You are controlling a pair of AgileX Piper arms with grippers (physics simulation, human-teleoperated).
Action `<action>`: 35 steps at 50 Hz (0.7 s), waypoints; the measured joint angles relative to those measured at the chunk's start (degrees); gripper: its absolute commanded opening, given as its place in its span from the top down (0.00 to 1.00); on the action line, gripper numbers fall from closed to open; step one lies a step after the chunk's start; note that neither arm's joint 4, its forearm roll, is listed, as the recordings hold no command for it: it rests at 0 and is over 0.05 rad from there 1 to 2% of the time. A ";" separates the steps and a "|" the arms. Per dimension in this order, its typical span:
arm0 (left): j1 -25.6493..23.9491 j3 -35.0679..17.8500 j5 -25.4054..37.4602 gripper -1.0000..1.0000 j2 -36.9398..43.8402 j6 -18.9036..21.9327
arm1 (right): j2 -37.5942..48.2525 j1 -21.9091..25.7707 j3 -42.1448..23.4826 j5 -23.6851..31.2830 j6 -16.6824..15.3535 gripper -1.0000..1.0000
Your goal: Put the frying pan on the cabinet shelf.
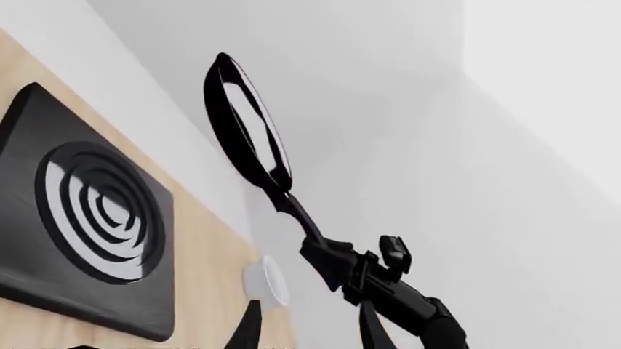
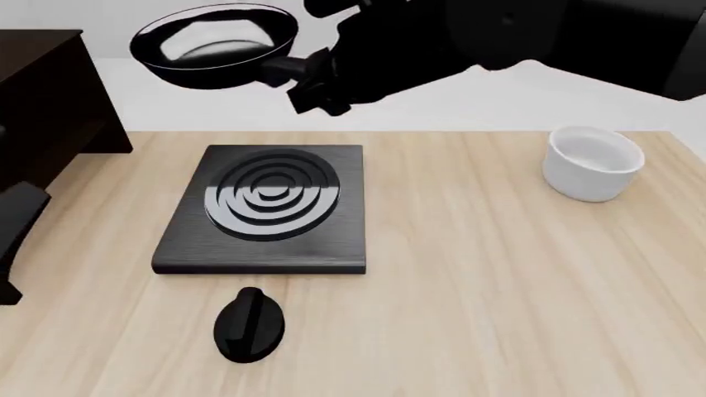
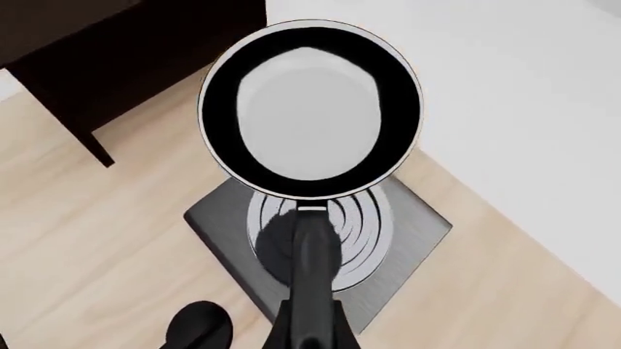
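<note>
The pan (image 2: 215, 45) is held aloft by its handle in the right gripper (image 2: 314, 83), whose fingers are closed on the handle's end. It is carried high above the stove plate (image 2: 264, 207), apparently so that it can be swung clear of the plate towards the cabinet (image 2: 50, 99) at the bench's far left. In the right wrist view the pan (image 3: 310, 109) is seen roughly level, its glossy inside facing up, which suggests it is being kept flat for setting down on a board. The cabinet's dark corner (image 3: 116, 58) lies beside it, not yet under it, so the placing is judged not yet done.

The left gripper (image 2: 16, 219) is seen only as a dark shape at the front view's left edge, near the cabinet; whether it is open cannot be told. It may stand in the way of the pan's path.

A black knob (image 2: 250, 324) lies on the bench (image 2: 497, 289) in front of the plate, and a white bowl (image 2: 593, 163) stands well apart at the right.
</note>
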 measured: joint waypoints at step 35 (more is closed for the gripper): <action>-2.90 1.58 -3.81 0.00 -0.64 -5.01 | 10.54 8.92 -12.41 1.53 -1.02 1.00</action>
